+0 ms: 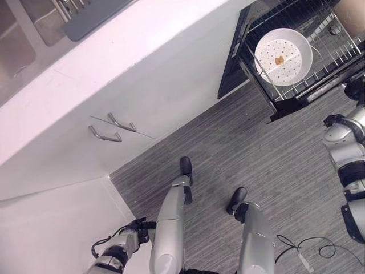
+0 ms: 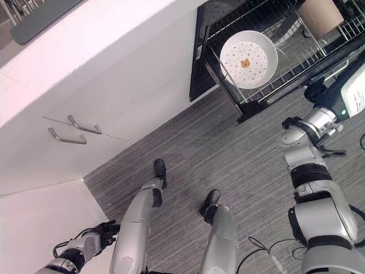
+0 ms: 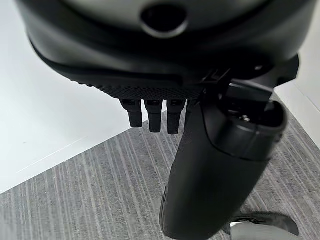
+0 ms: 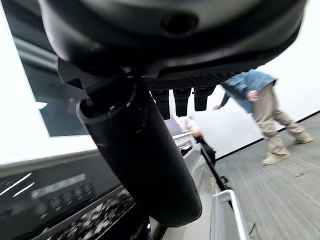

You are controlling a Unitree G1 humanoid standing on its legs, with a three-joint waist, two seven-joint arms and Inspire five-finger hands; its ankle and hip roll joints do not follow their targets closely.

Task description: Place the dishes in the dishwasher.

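Left hand (image 2: 105, 229) hangs low beside the white cabinet (image 1: 142, 85), fingers relaxed and straight, holding nothing. White dotted plate (image 1: 283, 56) already stands in the pulled-out dishwasher rack (image 1: 268, 91), a tan cup (image 2: 319, 16) sits at the rack's far corner. Right hand (image 4: 150, 165) hovers near the rack, fingers straight, empty. Further dishes: can't tell.

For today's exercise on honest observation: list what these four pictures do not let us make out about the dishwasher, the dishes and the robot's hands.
1. Dishwasher rack: cut off by the eye views' top and right edges, so its full contents stay unknown.
2. Small brown mark on the white plate: too small to identify.
3. Brown cup-like object: cropped by the frame edge.
4. Right hand: its thumb hides most of the dishwasher front.
5. Left hand: fingers foreshortened, holding nothing.
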